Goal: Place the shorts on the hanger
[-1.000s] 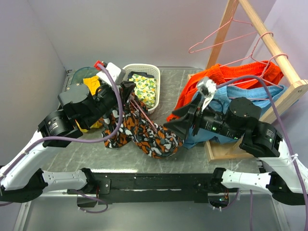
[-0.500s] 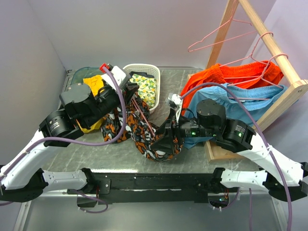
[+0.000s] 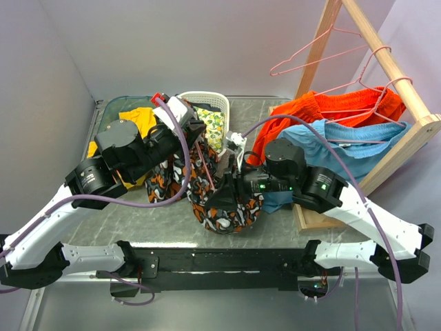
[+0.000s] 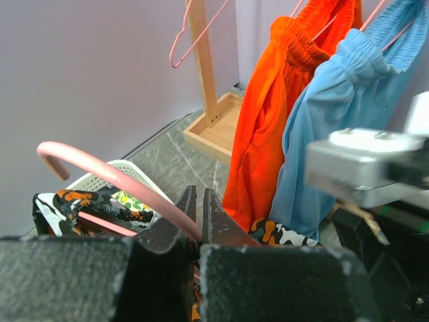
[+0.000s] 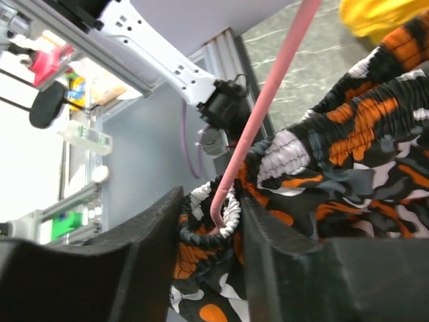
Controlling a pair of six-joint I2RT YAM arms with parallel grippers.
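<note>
Lower centre of both wrist views | I see my left gripper (image 4: 199, 225) pressed onto the hanger (image 4: 114, 178) below its hook | my right gripper (image 5: 211, 218) is closing around the waistband of the shorts (image 5: 348, 168).

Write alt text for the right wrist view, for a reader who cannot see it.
The right gripper is closing around the bunched waistband of the black, orange and white shorts, with a bent corner of the pink hanger tucked into it. The wire slants up and right over a marbled table beside a yellow cloth.
</note>
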